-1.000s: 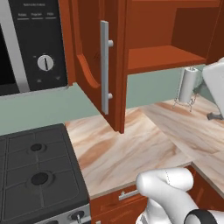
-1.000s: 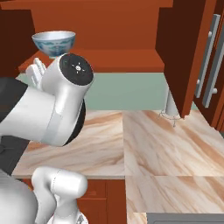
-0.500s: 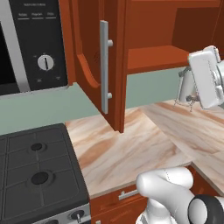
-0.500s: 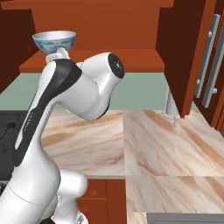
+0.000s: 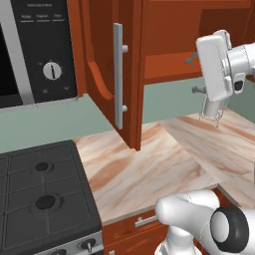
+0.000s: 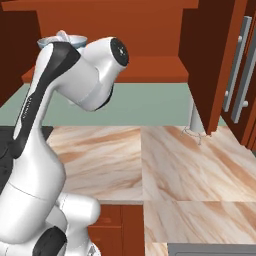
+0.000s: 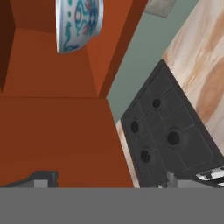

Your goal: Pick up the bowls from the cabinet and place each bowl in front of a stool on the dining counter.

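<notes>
One blue-patterned bowl (image 7: 78, 24) sits on the shelf of the open red-brown cabinet (image 7: 52, 131), near the shelf's front edge, with the gripper (image 7: 103, 179) raised level with that shelf, its fingertips set well apart and holding nothing, above the marble worktop (image 5: 149, 169) beside the black stove (image 5: 42, 194).

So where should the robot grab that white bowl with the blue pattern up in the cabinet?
Probably by its rim. The round white bowl with the blue pattern sits upright on the red-brown wooden cabinet shelf, and its curved sides would likely slip. One finger inside, one outside the thin rim, approaching from the cabinet's open front, looks best.
</notes>
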You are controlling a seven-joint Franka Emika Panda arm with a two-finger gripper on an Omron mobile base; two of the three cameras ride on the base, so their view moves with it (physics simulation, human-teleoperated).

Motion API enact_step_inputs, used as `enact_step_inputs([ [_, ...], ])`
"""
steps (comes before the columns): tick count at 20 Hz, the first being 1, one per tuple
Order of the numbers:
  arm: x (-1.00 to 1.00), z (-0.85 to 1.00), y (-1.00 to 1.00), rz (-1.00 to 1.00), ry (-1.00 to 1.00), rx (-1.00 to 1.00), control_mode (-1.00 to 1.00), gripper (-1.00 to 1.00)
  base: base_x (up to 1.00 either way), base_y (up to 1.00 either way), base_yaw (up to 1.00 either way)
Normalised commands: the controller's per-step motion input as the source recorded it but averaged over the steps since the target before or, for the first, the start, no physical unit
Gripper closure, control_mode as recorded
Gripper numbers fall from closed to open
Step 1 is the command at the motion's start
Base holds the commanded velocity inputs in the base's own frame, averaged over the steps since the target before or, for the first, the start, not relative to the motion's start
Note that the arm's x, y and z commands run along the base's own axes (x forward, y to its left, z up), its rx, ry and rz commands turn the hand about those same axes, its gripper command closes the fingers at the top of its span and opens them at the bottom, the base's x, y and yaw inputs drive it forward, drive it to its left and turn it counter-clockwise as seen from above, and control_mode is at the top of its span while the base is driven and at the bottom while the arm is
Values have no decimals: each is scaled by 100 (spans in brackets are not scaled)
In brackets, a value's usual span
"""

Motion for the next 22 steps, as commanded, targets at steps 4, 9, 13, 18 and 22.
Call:
enact_step_inputs([
  [4,62,28,46,0,-2,0,-100,-100,0,0,0],
  [9,74,10,45,-1,0,0,-100,-100,0,0,0],
  [13,85,5,52,-5,0,0,-100,-100,0,0,0],
  [18,77,1,11,-16,0,0,-100,-100,0,0,0],
  [22,68,1,0,-27,0,0,-100,-100,0,0,0],
])
